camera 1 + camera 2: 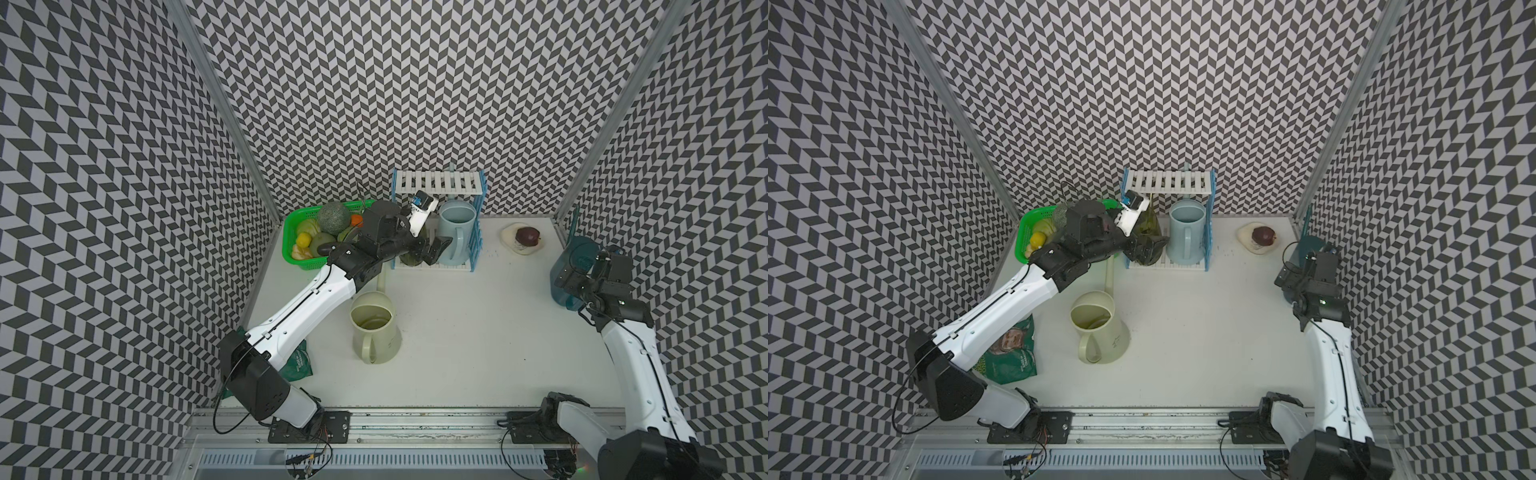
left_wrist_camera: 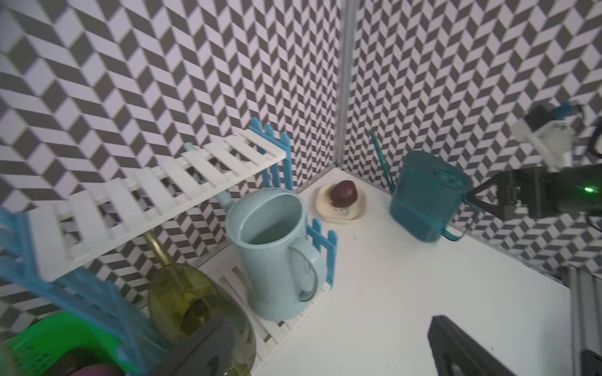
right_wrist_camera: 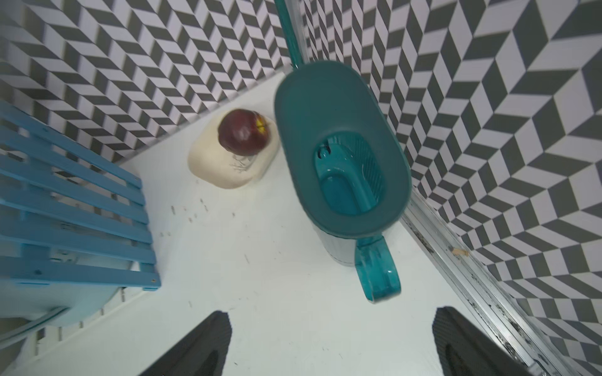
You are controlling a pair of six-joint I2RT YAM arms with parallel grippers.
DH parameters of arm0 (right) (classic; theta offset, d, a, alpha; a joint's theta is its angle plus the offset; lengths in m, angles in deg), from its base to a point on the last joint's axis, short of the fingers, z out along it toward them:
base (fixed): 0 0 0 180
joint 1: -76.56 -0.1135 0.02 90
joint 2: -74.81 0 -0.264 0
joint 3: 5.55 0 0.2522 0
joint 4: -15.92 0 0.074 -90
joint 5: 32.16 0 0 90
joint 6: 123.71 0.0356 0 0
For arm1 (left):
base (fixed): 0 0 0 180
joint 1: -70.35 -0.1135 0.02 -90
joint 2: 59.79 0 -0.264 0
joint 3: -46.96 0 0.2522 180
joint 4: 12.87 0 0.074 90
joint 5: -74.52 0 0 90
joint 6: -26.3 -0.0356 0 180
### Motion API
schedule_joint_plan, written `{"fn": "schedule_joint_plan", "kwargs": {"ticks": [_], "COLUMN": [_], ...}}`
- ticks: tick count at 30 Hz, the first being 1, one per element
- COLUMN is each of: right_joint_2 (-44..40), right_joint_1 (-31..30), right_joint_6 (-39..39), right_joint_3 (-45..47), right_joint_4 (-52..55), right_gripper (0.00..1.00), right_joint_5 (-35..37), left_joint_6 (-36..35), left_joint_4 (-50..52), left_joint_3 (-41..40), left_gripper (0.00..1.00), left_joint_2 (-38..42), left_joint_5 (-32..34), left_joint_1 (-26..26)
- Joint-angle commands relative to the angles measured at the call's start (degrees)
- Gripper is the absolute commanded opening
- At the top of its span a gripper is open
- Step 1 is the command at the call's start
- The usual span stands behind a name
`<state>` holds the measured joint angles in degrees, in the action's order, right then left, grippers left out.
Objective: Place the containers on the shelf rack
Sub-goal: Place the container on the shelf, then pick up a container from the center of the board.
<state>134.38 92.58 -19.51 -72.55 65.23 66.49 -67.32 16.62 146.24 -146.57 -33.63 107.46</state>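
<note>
The shelf rack stands at the back wall. On its lower shelf the pale blue can stands to the right of the translucent olive-green can, whose spout rises under the top shelf. My left gripper is open at the shelf's front. Neither finger touches the olive-green can and nothing is held. The cream can stands mid-table. The dark teal can stands by the right wall. My right gripper is open just short of its handle.
A green mesh basket of produce sits left of the rack, under my left wrist. A green snack bag lies beneath the left arm. A cream dish with a dark red apple sits at the back right.
</note>
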Motion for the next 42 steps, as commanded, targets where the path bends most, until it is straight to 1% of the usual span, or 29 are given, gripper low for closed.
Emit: {"fn": "schedule_joint_plan", "kwargs": {"ticks": [1, 4, 7, 11, 16, 21, 25, 29, 35, 39, 42], "right_joint_2": [0.3, 0.7, 3.7, 8.3, 13.9, 14.6, 14.6, 14.9, 15.3, 14.9, 14.2], "right_joint_1": [2.8, 4.2, 5.7, 5.9, 6.0, 5.9, 5.7, 4.6, 2.8, 2.5, 2.3], "right_joint_6": [-1.2, -2.5, -4.2, -5.3, -6.7, -7.2, -7.6, -7.6, -6.6, -5.6, -4.9], "right_joint_3": [1.1, 2.5, 2.7, 2.0, -0.1, 0.6, 0.9, 0.8, 0.8, 2.1, 3.8], "right_joint_4": [-3.5, -6.2, -8.0, -9.5, -8.3, -8.7, -9.1, -9.8, -10.4, -12.1, -14.0], "right_gripper": [1.00, 1.00, 1.00, 1.00, 1.00, 0.99, 0.91, 0.82, 0.70, 0.62, 0.58], "right_joint_5": [-1.9, -4.9, -7.9, -8.6, -8.7, -12.2, -15.6, -16.0, -12.3, -10.4, -8.6], "left_joint_6": [-2.5, -3.4, -3.7, -3.7, -3.4, -3.2, -2.7, -2.2, -1.9, -1.9, -1.8], "left_joint_4": [-1.1, -1.6, -2.6, -2.6, -2.6, -2.9, -3.3, -3.8, -3.9, -4.5, -4.8], "left_joint_3": [-0.8, -2.3, -4.1, -5.0, -5.6, -5.7, -5.7, -5.7, -6.3, -7.2, -7.7], "left_gripper": [1.00, 1.00, 1.00, 1.00, 1.00, 1.00, 1.00, 1.00, 1.00, 1.00, 1.00], "left_joint_2": [0.2, 1.5, 2.9, 3.5, 3.5, 3.0, 2.4, 2.0, 1.5, 1.7, 1.6], "left_joint_5": [-10.1, -10.8, -11.4, -12.1, -13.5, -14.1, -14.5, -15.0, -14.9, -14.8, -14.7], "left_joint_1": [0.1, 0.1, 0.1, 0.0, -0.4, -0.6, -0.8, -0.7, -0.9, -1.2, -1.5]}}
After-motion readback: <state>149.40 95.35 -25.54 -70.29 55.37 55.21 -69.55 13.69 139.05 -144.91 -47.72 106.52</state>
